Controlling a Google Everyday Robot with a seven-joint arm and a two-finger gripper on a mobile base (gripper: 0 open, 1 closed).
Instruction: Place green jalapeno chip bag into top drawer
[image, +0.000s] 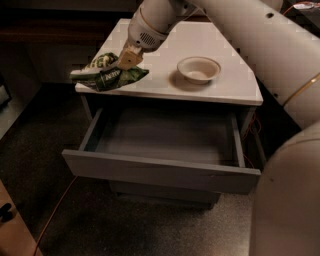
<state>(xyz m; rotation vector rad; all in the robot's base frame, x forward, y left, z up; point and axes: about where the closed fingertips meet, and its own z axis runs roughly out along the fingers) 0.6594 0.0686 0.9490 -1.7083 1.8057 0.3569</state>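
Observation:
The green jalapeno chip bag (107, 74) is dark green foil with pale lettering. It hangs just above the front left corner of the white cabinet top (220, 85). My gripper (127, 60) is shut on the bag's upper right edge and holds it slightly lifted. The top drawer (165, 150) is pulled wide open below, a shallow grey box with nothing in it. The bag is above and to the left of the drawer's opening.
A beige round bowl (198, 69) stands on the cabinet top to the right of the bag. My large white arm (280, 70) fills the right side of the view. An orange cable (55, 210) runs over the dark floor at lower left.

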